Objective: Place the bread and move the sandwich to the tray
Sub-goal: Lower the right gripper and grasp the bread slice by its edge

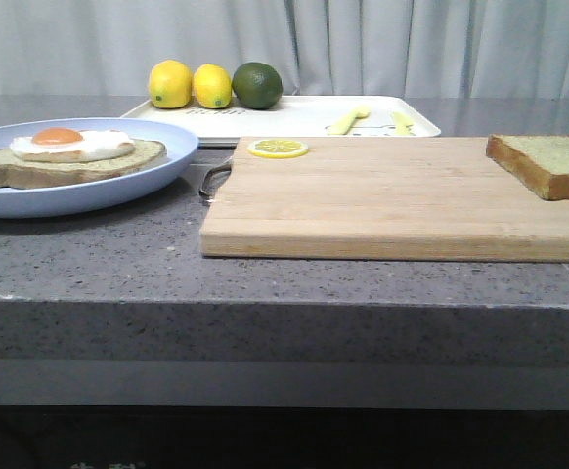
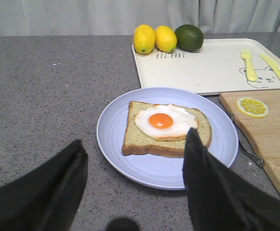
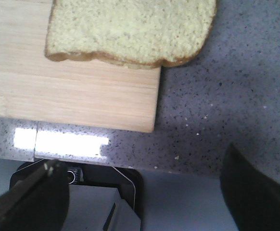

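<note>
Bread slice [image 3: 130, 31] on cutting board [image 1: 382, 200] corner, overhanging desk [image 1: 265, 283], untouched. Egg-topped slice [image 2: 164, 130] on blue plate [image 2: 120, 159]. White tray [image 2: 212, 67] behind. Both jaws released, empty, poised above for pickup.

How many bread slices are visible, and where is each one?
2: one bread slice partly overhanging the cutting board's right edge, one under the egg on the blue plate. None seems hidden.

We see the bread [image 1: 548, 163] flat at our cutting board's right end, egg-topped sandwich [image 2: 166, 128] on blue plate, white tray [image 2: 212, 67] behind.
</note>
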{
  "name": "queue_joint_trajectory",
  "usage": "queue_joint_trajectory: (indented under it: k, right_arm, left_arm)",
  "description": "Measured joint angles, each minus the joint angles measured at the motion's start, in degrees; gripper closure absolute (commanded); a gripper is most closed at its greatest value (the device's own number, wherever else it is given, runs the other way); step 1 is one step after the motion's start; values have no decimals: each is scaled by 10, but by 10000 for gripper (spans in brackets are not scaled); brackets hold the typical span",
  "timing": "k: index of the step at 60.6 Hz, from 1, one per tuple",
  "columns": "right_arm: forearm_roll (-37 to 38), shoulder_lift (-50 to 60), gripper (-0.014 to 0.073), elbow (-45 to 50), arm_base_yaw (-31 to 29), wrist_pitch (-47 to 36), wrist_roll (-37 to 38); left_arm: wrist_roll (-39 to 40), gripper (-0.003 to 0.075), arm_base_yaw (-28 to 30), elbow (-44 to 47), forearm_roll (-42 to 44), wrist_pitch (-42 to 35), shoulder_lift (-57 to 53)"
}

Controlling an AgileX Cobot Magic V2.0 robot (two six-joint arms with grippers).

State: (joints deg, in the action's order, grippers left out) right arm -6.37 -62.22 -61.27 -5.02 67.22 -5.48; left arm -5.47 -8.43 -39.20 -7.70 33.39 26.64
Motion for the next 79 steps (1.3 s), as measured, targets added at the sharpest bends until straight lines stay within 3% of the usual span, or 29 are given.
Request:
queue_joint_trajectory:
  k: [9, 17, 29, 56, 79]
  right_arm:
    - [-55, -41, -49, -5, -93, 5, -44]
    - [-174, -83, -49, -5, -212, 11, -129]
    - [-340, -164, -49, -6, -325, 25, -241]
    - [-498, -317, -49, -6, -346, 17, -385]
    - [-523, -357, -49, -7, -317, 10, -404]
  left_arm:
    - [0, 299, -25, 0, 3, 0, 0]
    - [0, 299, -35, 0, 5, 0, 0]
    - [0, 299, -37, 0, 5, 0, 0]
    - [0, 299, -37, 0, 5, 0, 0]
    - [0, 299, -37, 0, 5, 0, 0]
